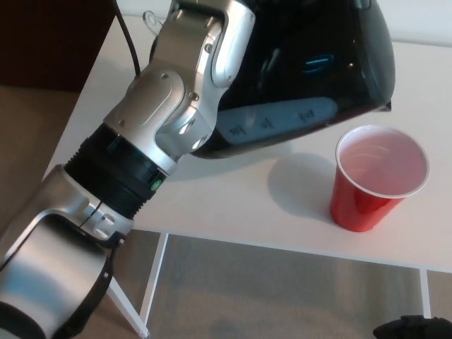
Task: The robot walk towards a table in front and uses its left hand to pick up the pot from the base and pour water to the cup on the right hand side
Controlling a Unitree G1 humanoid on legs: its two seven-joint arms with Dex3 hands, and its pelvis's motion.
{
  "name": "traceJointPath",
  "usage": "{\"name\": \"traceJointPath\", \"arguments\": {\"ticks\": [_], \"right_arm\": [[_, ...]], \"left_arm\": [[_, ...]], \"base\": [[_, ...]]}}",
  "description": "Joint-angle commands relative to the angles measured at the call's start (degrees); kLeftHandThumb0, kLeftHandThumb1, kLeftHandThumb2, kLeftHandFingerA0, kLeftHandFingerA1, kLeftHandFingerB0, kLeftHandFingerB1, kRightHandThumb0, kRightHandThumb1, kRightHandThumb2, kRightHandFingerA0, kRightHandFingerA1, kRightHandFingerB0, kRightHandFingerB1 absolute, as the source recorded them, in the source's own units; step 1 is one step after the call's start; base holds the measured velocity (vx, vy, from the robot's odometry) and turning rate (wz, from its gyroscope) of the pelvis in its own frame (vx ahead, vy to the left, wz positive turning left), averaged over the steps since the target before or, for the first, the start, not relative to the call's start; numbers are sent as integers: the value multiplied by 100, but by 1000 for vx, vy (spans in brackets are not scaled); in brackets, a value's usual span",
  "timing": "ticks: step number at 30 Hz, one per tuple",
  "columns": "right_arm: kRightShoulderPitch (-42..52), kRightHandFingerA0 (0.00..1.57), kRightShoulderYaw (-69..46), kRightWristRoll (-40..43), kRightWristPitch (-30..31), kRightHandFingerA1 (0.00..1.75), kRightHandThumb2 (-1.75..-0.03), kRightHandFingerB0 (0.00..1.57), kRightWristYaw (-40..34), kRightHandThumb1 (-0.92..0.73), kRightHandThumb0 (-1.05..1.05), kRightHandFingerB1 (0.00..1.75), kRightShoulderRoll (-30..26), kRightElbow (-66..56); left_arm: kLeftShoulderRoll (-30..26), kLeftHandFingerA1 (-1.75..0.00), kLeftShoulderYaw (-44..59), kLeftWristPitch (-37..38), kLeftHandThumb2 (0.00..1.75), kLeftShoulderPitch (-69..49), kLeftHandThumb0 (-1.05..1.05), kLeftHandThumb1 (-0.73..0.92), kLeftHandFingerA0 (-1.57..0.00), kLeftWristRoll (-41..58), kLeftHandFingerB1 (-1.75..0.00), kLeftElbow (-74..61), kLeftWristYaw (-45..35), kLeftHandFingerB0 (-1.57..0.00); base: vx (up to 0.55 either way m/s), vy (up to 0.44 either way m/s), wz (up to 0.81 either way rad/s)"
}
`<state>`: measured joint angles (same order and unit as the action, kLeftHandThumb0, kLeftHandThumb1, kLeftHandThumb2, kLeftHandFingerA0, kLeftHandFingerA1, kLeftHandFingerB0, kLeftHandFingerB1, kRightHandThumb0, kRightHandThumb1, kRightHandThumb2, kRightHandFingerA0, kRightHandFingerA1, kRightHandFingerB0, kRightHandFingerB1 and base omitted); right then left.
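Black pot (311, 63) (blue gauge), red cup (371, 187).

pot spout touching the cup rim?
Apart. Head view shows the pot spout above the red cup, with white table visible between them.

The pot (304, 78) hangs tilted above the table (233, 205), left of the cup (374, 176) standing on it.

White table (233, 205) on thin white legs (152, 282). Grey-beige floor (282, 293) beneath. Dark brown surface (49, 42) at upper left. Soft, even light.
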<state>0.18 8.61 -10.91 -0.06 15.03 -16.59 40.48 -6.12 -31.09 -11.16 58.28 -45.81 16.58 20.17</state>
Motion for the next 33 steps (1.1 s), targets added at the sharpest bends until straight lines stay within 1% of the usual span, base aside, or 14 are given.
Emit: {"name": "traceJointPath", "arguments": {"ticks": [1, 7, 8, 13, 14, 17, 18, 21, 22, 26, 27, 31, 32, 33], "right_arm": [[-8, 67, 0, -41, 89, 51, -58, 51, -6, -64, -33, 46, -100, 16], [-37, 65, -36, 21, 58, 51, -58, 50, 57, -65, -33, 46, -99, 36], [4, 63, -43, 36, 82, 50, -59, 49, 76, -66, -33, 46, -105, -31], [33, 64, -46, 28, 104, 50, -59, 50, 61, -66, -33, 46, -105, -72], [19, 65, -40, 16, 123, 49, -59, 51, 41, -65, -33, 45, -95, -44], [-2, 65, -16, -17, 110, 50, -59, 51, 13, -65, -33, 45, -88, 17], [-17, 68, -1, -42, 114, 50, -59, 52, 0, -65, -33, 45, -97, 32], [-55, 69, 48, -108, 102, 50, -59, 52, -37, -64, -34, 45, -115, 72], [-69, 68, 38, -87, 71, 51, -59, 52, -32, -64, -34, 45, -107, 118], [-58, 65, -3, -14, 37, 51, -59, 51, 21, -65, -34, 46, -99, 119], [-67, 66, 9, -30, 14, 50, -59, 51, 15, -65, -35, 45, -105, 148], [-89, 66, 27, -53, -33, 50, -59, 51, 5, -65, -35, 45, -114, 211], [-62, 65, 16, -35, 4, 51, -59, 50, 24, -66, -34, 46, -118, 129], [-51, 65, 11, -27, 19, 51, -59, 50, 32, -66, -34, 46, -120, 96]], "left_arm": [[-94, -147, 38, 425, 57, 13, -31, 59, -103, -296, -51, -234, 222, -83], [-156, -147, 72, 627, 57, -2, -32, 58, -103, -346, -51, -213, 239, -83], [-236, -148, 27, 712, 57, -2, -32, 58, -107, -417, -50, -218, 214, -80], [-343, -148, -49, 783, 57, -21, -32, 58, -108, -651, -49, -244, 246, -82], [-367, -152, -72, 791, 57, -33, -35, 56, -103, -703, -50, -261, 258, -87], [-412, -151, -96, 820, 57, -66, -35, 55, -103, -800, -50, -325, 249, -88], [-428, -151, -105, 851, 56, -48, -35, 55, -102, -844, -50, -305, 278, -88], [-491, -151, -129, 936, 56, 4, -35, 55, -102, -969, -50, -259, 305, -87], [-547, -146, -156, 1006, 56, 45, -35, 55, -98, -1022, -50, -220, 305, -86], [-622, -145, -182, 1233, 59, 127, -35, 55, -96, -1101, -52, -90, 452, -87], [-666, -146, -234, 1266, 60, 195, -39, 56, -97, -1188, -51, -50, 438, -86], [-725, -146, -298, 1349, 60, 305, -39, 56, -97, -1338, -51, 41, 432, -86], [-743, -142, -435, 1493, 57, 437, -36, 56, -105, -1517, -51, 242, 717, -91], [-750, -142, -495, 1558, 57, 497, -36, 56, -105, -1594, -51, 336, 846, -91]], "base": [[0, 0, 0], [0, 0, 0], [0, 0, 0], [0, 0, 0], [0, 0, 0], [0, 0, 0], [0, 0, 0], [0, 0, 0], [0, 0, 0], [0, 0, 0], [0, 0, 0], [0, 0, 0], [0, 0, 0], [0, 0, 0]]}}
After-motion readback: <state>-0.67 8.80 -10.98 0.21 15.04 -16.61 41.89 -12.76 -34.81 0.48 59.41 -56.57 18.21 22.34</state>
